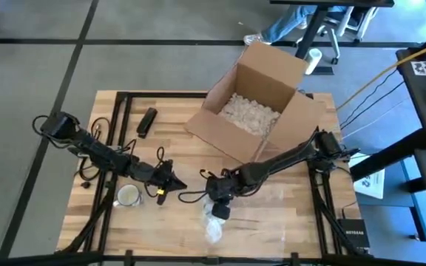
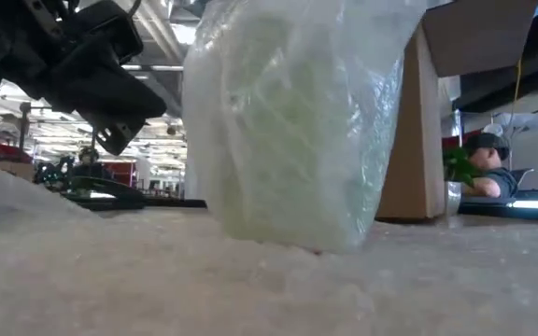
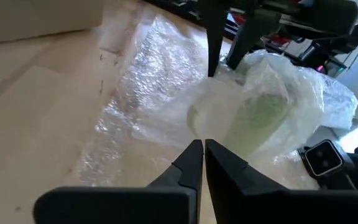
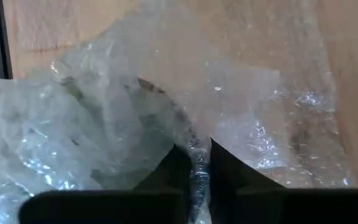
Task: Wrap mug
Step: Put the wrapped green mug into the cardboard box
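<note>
The wrap could spring back off the mug [image 3: 260, 121] if the right gripper [image 4: 197, 163] lets go or drags sideways, since only a thin fold of bubble wrap [image 4: 185, 93] is pinched and nothing tapes it down; a hard pull might also tip the mug, which stands upright on loose wrap spread over the tabletop [image 1: 117, 111].

The right gripper is clamped nearly together on that fold, directly above the bundled mug. The left gripper [image 3: 204, 158] has its fingers together, holding nothing, and hangs just beside the bundle, pointing at it without clear contact. A second, bare mug [image 1: 128, 196] sits on the tabletop under the left arm, away from the bundle.
</note>
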{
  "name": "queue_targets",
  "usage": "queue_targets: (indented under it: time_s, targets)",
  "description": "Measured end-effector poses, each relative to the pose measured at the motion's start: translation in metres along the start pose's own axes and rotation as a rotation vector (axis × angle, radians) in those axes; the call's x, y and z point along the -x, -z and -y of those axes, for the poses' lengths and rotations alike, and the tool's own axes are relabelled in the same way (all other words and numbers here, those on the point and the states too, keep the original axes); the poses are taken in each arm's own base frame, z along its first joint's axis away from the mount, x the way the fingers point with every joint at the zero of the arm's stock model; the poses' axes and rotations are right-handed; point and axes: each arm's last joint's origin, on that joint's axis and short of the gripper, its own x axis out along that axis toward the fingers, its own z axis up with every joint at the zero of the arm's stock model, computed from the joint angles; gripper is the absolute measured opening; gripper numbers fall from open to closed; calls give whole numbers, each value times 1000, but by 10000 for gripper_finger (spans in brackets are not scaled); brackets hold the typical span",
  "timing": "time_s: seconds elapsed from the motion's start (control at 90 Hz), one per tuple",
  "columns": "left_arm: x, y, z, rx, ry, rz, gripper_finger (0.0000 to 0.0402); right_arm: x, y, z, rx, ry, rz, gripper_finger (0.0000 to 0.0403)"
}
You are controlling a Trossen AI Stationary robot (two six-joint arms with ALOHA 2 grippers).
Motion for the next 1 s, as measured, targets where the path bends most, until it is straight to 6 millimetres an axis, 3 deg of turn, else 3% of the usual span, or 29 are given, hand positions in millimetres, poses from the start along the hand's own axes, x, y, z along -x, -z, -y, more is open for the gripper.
queue_targets:
  time_s: [0.289,0.522,0.722,0.833,1.0]
  targets:
    - [0,1,2,-2,-1,-3,0,43,-19,-32,75,69,111,3]
    - [1,2,2,-3,0,-6,0,77,-12,-76,170,-4,165,1]
    - [1,2,3,-2,4,-7,0,121,-10,-112,313,28,346,1]
    - [1,2,3,-1,5,-3,0,149,-11,-114,353,163,420,0]
    - [1,2,3,0,4,-1,0,190,-11,-98,341,410,448,0]
